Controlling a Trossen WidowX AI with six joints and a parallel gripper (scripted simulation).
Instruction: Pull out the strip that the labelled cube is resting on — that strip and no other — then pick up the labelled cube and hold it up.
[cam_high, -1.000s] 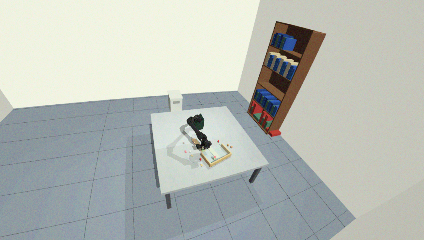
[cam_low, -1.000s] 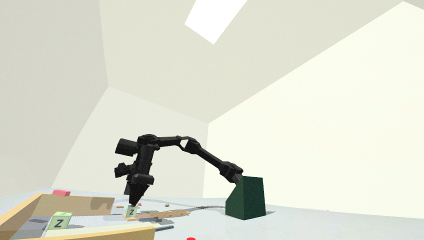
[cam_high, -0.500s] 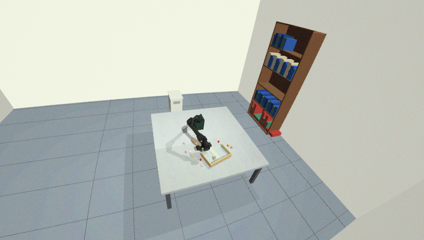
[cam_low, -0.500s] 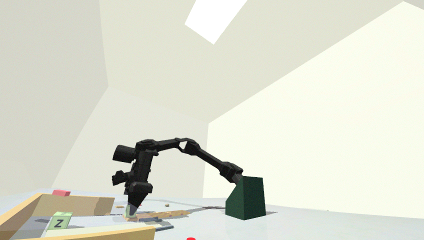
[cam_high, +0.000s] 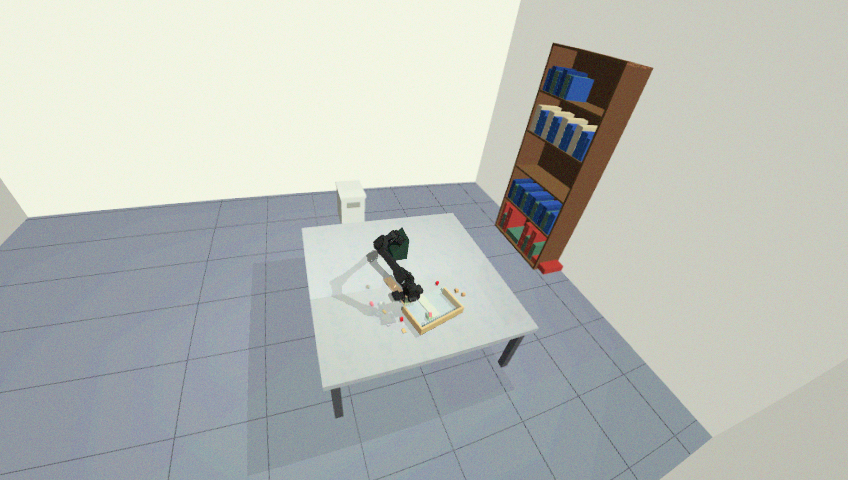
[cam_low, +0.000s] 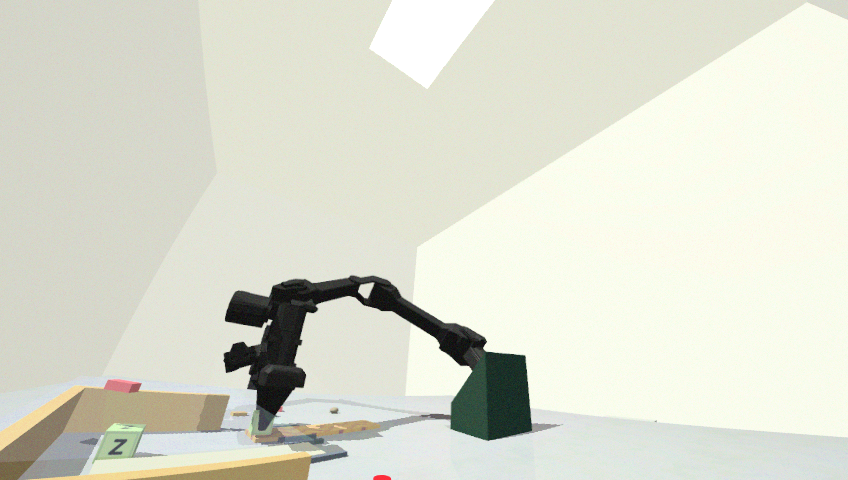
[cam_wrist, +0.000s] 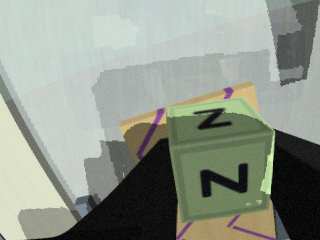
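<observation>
My gripper (cam_high: 406, 299) (cam_low: 263, 425) (cam_wrist: 211, 143) is shut on a pale green cube (cam_wrist: 225, 177), one finger on each side. Its top and one side show a black letter that reads as N in the wrist view. The cube is low over the far end of a wooden strip (cam_high: 389, 282) (cam_low: 348, 427) (cam_wrist: 135, 132) with purple zigzag lines. Whether the cube touches the strip is hard to tell. A second pale green cube (cam_low: 119, 444) with a letter Z stands on a cream strip (cam_low: 208, 458) (cam_wrist: 14, 175) by the wooden walls.
Low wooden walls (cam_high: 443, 321) (cam_low: 261, 466) stand around the cream strip's far part. Dark rails (cam_low: 330, 455) lie beside the strips. A pink block (cam_low: 122, 386) shows by the far wall. Small red pieces (cam_high: 401, 319) (cam_high: 436, 283) lie about. A dark green block (cam_low: 490, 398) stands at the arm's base.
</observation>
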